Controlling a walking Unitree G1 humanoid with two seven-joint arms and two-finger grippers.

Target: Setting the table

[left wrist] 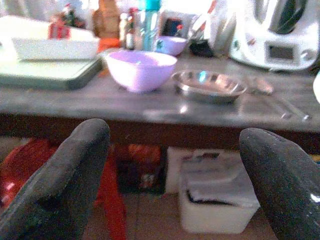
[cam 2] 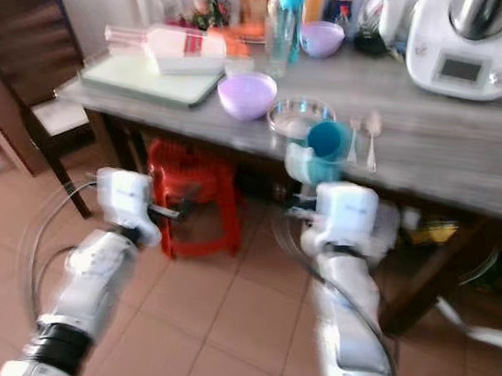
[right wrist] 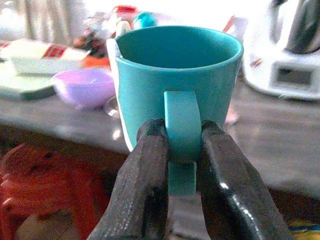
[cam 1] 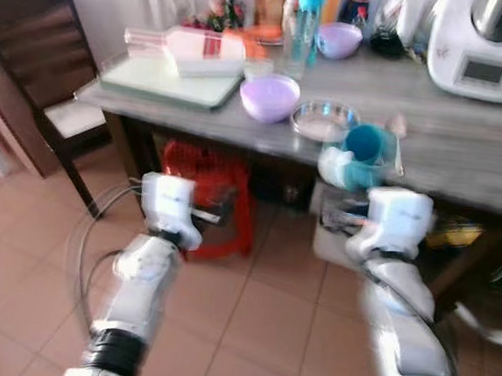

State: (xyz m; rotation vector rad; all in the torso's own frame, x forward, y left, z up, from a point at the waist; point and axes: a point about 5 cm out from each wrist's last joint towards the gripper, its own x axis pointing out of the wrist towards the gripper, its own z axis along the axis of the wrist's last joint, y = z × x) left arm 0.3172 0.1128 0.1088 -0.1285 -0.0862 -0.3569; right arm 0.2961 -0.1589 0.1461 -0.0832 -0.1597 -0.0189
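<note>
Right claw (right wrist: pixel 182 150) is clamped tight on the handle of the teal mug (right wrist: pixel 175 85), held at the grey wooden desk's (cam 1: pixel 465 150) front edge, centre frame; left claw (left wrist: pixel 175 175) gapes wide and empty at lower left; on the desk sit a lilac bowl (cam 1: pixel 270 96), steel dish (cam 1: pixel 325 121), spoon (cam 2: pixel 373 128) and white appliance (cam 1: pixel 487 50); terracotta floor tiles (cam 1: pixel 265 330) below, red stool (cam 1: pixel 206 193) beneath, dark chair (cam 1: pixel 34 55) upper left.
</note>
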